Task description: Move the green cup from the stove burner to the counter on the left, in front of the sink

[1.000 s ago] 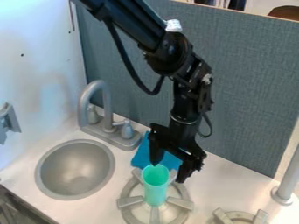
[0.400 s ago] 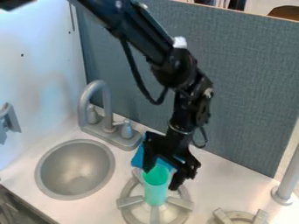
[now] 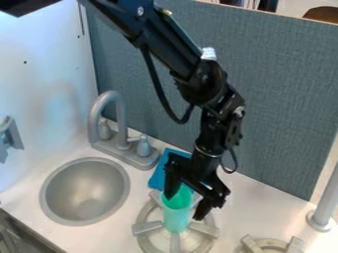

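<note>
- Far L: gray bracket-like part [image 3: 8, 137] on the white wall [image 3: 49, 94].
- Round gray sink [image 3: 84, 190] set in the white desk [image 3: 247, 202].
- Gray faucet [image 3: 112, 101] w/ handles, just behind & R of sink.
- Flat blue item [image 3: 157, 178] on desk, R of faucet base, partly hidden behind gripper [image 3: 184, 208].
- Teal cup [image 3: 176, 217], upright, mid stove burner [image 3: 141, 228].
- Gripper hangs over cup, wide open, nothing gripped: L-side finger overlaps cup mouth in view (can't tell if inside or touching), other finger R of cup w/ gap btwn.
- 2nd burner [image 3: 271, 243] lower R.
- Gray post [image 3: 326, 205] far R; blue-gray panel [image 3: 284, 99] behind.
</note>
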